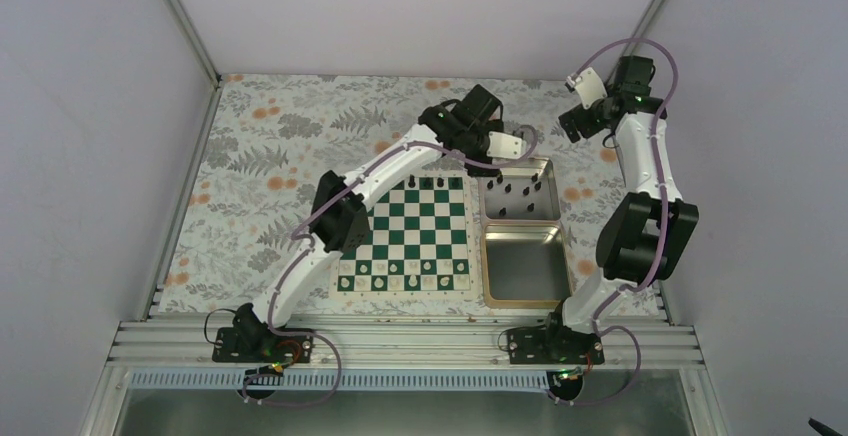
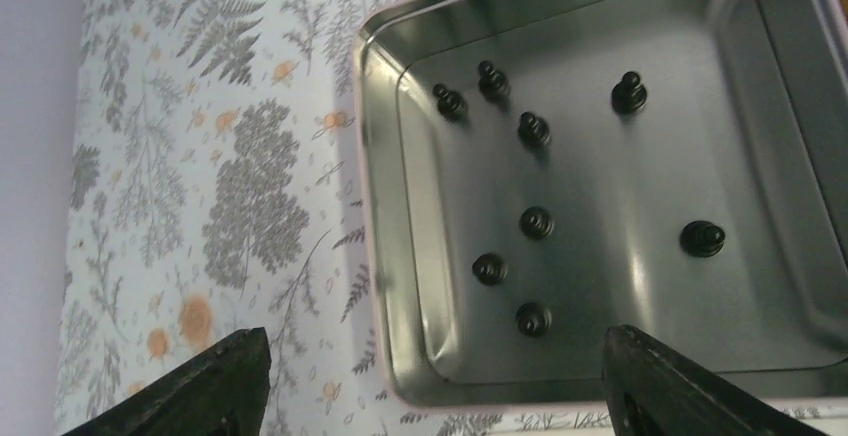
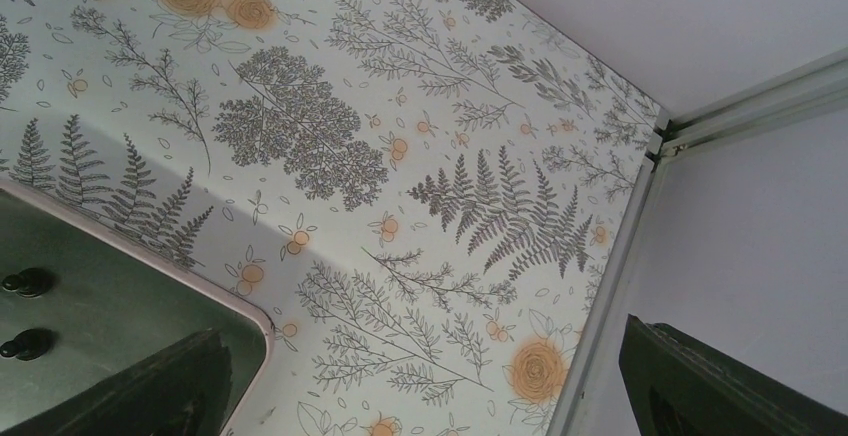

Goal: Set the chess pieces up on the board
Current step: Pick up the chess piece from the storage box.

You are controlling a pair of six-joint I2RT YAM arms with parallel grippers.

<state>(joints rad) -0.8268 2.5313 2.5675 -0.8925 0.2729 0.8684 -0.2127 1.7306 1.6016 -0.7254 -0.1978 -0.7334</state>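
Observation:
The green and white board [image 1: 416, 232] lies in the middle of the table. A few black chess pieces [image 1: 432, 183] stand on its far row, and white pieces fill the near rows. Several more black pieces [image 2: 537, 222] stand in a silver tin [image 2: 385, 206] right of the board [image 1: 520, 196]. My left gripper [image 1: 493, 163] hovers over that tin's far left corner. It shows open and empty in the left wrist view [image 2: 435, 396]. My right gripper [image 1: 572, 124] is raised beyond the tin's far right corner, open and empty [image 3: 420, 396]. Two black pieces [image 3: 25, 282] show in the tin there.
A second silver tin [image 1: 527, 266] sits nearer, right of the board, with nothing in it. The floral tablecloth [image 1: 280, 146] covers the table. Grey walls and a metal frame [image 3: 620, 256] close the far and right sides.

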